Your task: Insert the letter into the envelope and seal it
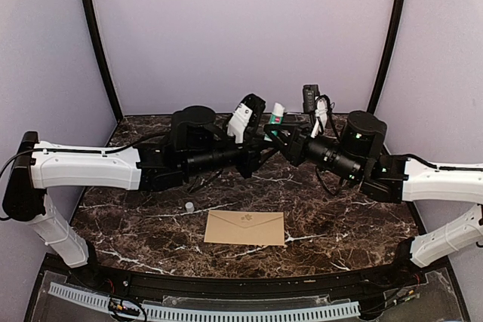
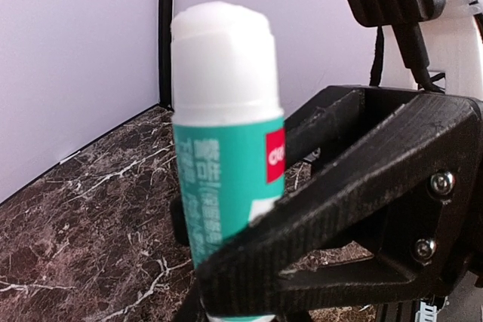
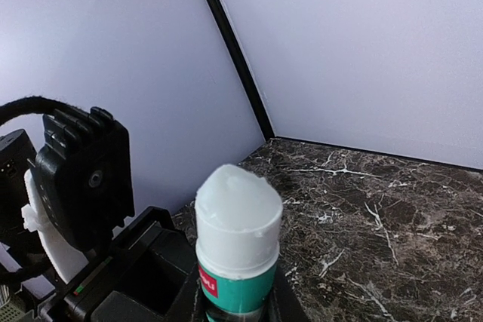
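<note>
Pinching the uncapped glue stick [image 3: 238,239] upright, the right gripper [image 3: 235,307] holds it ready, I judge, for sealing the envelope [image 1: 245,228]. The left gripper [image 1: 256,130] has its jaws closed on the glue stick too.

Envelope [image 1: 245,228] clear above (cap [image 1: 189,207] nr)

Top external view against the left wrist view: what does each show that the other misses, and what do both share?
Only top external: the envelope lying flat on the table, and a small cap apart from it. Only left wrist: the print on the glue stick. Both: the glue stick held up, uncapped, above the marble table.
</note>
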Controlling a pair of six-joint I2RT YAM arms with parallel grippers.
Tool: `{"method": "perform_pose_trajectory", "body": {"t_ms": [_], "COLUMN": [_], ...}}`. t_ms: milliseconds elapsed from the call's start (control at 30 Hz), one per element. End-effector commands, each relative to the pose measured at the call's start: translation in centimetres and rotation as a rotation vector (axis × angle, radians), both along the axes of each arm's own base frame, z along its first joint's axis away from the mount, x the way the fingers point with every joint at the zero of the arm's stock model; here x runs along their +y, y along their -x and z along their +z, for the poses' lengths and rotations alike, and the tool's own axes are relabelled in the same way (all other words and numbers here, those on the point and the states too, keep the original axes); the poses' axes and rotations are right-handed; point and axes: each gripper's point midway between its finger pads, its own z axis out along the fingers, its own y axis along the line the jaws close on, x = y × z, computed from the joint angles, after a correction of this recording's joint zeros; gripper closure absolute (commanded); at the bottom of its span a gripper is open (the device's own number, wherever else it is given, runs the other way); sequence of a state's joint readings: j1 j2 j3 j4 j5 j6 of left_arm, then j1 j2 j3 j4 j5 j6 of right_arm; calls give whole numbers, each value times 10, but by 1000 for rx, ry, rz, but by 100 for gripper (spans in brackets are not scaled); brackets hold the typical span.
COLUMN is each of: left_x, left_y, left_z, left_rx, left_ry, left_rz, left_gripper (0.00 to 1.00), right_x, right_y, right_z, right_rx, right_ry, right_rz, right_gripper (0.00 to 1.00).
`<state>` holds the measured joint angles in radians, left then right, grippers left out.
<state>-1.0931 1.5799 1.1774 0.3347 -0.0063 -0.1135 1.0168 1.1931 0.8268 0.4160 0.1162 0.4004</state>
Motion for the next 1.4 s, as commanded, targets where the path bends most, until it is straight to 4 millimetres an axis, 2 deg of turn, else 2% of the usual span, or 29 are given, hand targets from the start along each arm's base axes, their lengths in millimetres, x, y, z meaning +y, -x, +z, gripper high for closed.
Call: {"method": "perform_pose_trajectory", "body": {"t_ms": [0, 33, 167, 200, 233, 333, 433, 500, 533, 600, 667, 700, 767, 833, 933, 1000, 1133, 1300, 1367], "left_x": [1, 1, 5, 8, 10, 20, 22, 21, 20, 17, 13, 11, 7, 3, -2, -6, -11, -9, -10], "left_y": [28, 34, 85, 103, 111, 144, 154, 150, 148, 139, 123, 110, 88, 70, 48, 40, 26, 11, 9], "left_z": [24, 28, 41, 41, 46, 52, 55, 54, 53, 52, 52, 51, 49, 47, 45, 43, 44, 41, 39], "left_rx": [-15, -21, -30, -27, -31, -23, -14, -10, -7, -5, -5, -5, 5, 24, 39, 46, 41, 32, 30], "left_ry": [63, 78, 145, 155, 176, 208, 224, 224, 222, 220, 218, 217, 210, 202, 200, 191, 185, 168, 161], "left_rz": [-130, -161, -428, -521, -564, -744, -805, -785, -773, -719, -627, -552, -442, -349, -243, -210, -151, -66, -58], "left_gripper": [98, 98, 98, 98, 98, 98, 98, 98, 98, 98, 98, 98, 98, 98, 98, 99, 99, 99, 99], "right_x": [7, 10, 15, 14, 13, 9, 9, 10, 10, 8, 4, 2, -2, -5, -8, -8, -4, 2, 2], "right_y": [17, 26, 59, 67, 72, 78, 80, 80, 79, 74, 66, 61, 50, 42, 30, 21, 5, 1, 1], "right_z": [12, 13, 15, 16, 16, 16, 15, 16, 17, 20, 22, 24, 25, 25, 24, 23, 17, 10, 10], "right_rx": [-72, -91, -167, -181, -192, -204, -198, -192, -188, -177, -165, -158, -139, -128, -99, -75, -34, -18, -22], "right_ry": [2, 9, 26, 26, 26, 22, 24, 23, 21, 15, 5, -1, -9, -25, -54, -62, -39, -25, -25], "right_rz": [104, 164, 359, 401, 430, 481, 506, 507, 501, 467, 415, 381, 311, 258, 194, 150, 88, 75, 76], "right_gripper": [100, 100, 100, 100, 100, 100, 100, 100, 95, 77, 57, 51, 44, 43, 50, 58, 68, 96, 100]}}
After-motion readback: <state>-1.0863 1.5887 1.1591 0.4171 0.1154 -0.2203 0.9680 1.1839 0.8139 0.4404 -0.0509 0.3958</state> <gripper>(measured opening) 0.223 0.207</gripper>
